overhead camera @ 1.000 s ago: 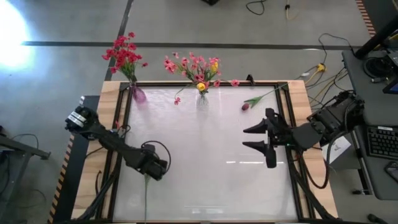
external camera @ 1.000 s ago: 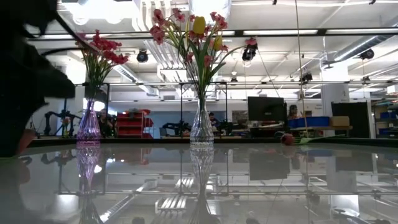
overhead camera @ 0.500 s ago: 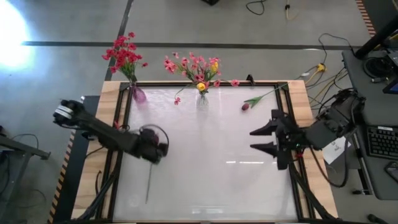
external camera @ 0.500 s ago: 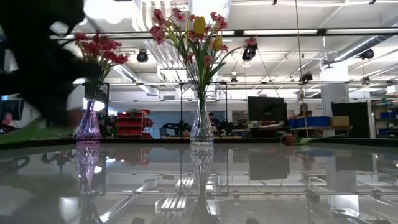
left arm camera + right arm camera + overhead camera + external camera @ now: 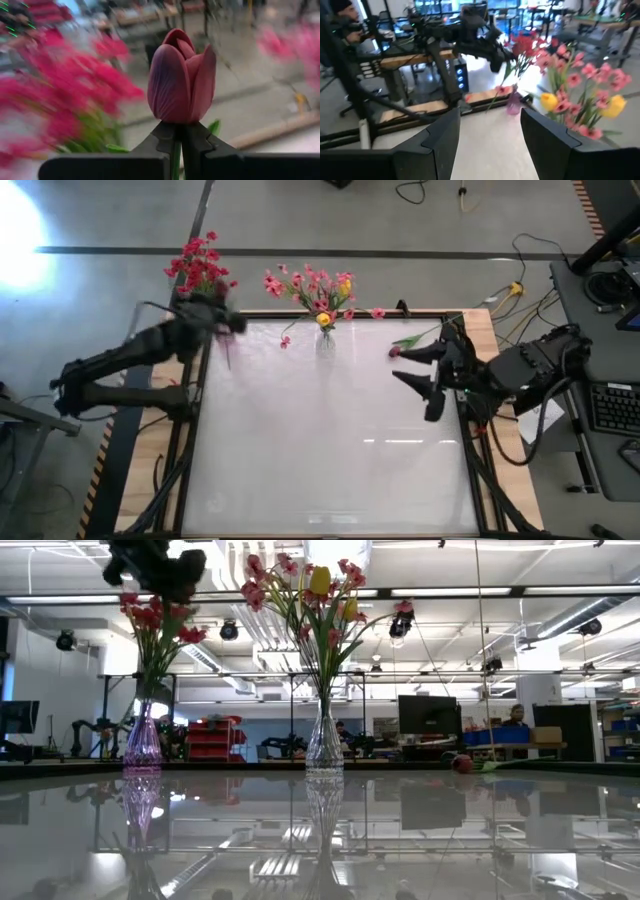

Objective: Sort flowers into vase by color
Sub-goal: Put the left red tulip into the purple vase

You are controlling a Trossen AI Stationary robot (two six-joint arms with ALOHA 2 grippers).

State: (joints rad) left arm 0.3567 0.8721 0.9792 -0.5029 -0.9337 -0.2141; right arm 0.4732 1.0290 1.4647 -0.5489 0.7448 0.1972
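Two vases stand along the counter's (image 5: 330, 450) far edge: a purple vase (image 5: 142, 740) of red sprays at the left and a clear vase (image 5: 324, 740) of pink and yellow blooms in the middle. The left gripper (image 5: 215, 320) hangs high over the purple vase, its jaws clamped on the stem of a dark-red tulip bud (image 5: 181, 84). The stem (image 5: 226, 352) trails down and slightly toward the counter's near side, so its long axis runs roughly upright, and the vase mouth lies just below and beside its lower end. That gap is probably what the insertion turns on.

The left wrist view alone shows the bud sitting directly above the closed jaws, with the red sprays (image 5: 65, 85) close behind. The high and low views show another dark-red flower (image 5: 420, 338) lying near the far right corner, closest to the right gripper (image 5: 425, 380), whose jaws are spread wide and empty.
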